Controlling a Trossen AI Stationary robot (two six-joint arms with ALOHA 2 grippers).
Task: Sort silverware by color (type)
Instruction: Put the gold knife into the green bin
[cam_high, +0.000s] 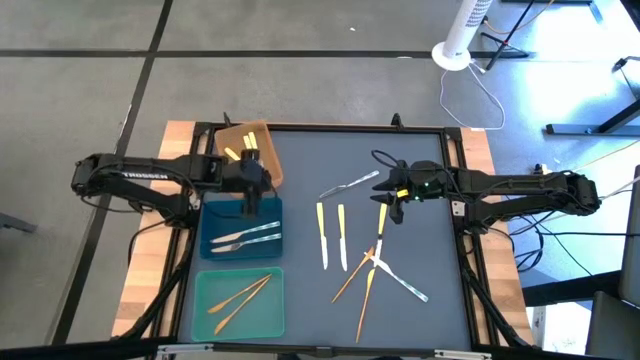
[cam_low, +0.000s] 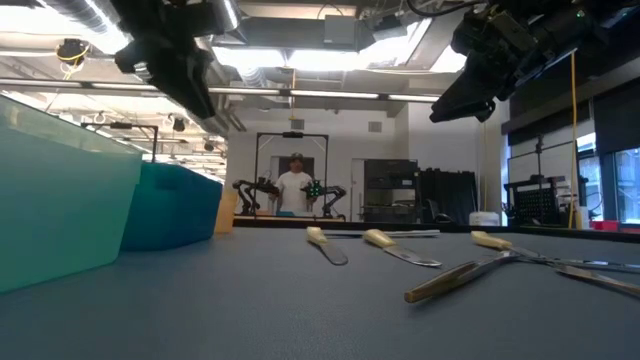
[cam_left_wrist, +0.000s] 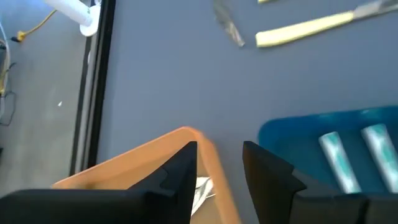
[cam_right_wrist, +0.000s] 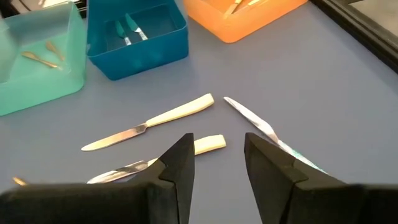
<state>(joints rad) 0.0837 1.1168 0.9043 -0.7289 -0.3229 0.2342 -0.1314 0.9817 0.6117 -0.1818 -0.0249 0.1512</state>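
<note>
Only the low view shows a person (cam_low: 295, 185) behind.

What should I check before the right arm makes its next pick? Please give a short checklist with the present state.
1. Right end effector open and empty: ok.
2. It hangs above a yellow-handled knife: ok.
3. That knife lies apart from the silver fork: no.
4. Left end effector open, holding nothing: ok.
5. Left arm clear of the right arm's path, over the orange tray and blue tray: ok.
6. Height above the knife: still well clear.
</note>
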